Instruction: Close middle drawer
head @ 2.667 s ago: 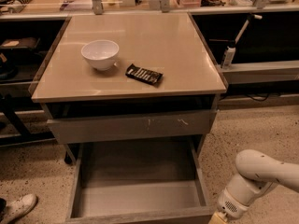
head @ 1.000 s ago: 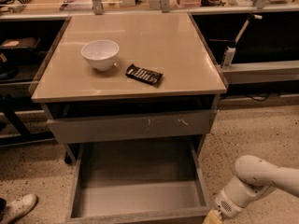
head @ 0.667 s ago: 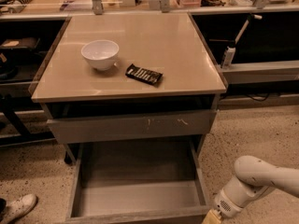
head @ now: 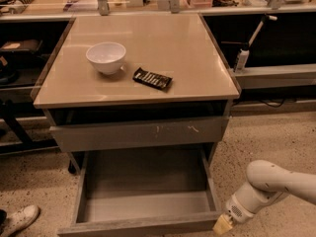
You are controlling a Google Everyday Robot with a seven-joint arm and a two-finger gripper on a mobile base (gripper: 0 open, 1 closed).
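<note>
The middle drawer [head: 140,225] is pulled far out of the grey cabinet at the bottom of the camera view. Its front is plain and its grey inner floor [head: 148,205] holds nothing. Above it is the taller grey drawer front [head: 140,132] with pale scratch marks, pushed in. My gripper [head: 222,225], on the white arm [head: 276,181] that comes in from the right, is low at the drawer's front right corner, right beside the front panel's end.
On the beige cabinet top [head: 187,48] stand a white bowl [head: 105,57] and a dark snack bar [head: 152,78]. A white shoe [head: 17,219] is on the speckled floor at the lower left. Dark shelving flanks the cabinet on both sides.
My gripper has moved a little left and down towards the front right corner of the open drawer. The drawer itself has moved in slightly.
</note>
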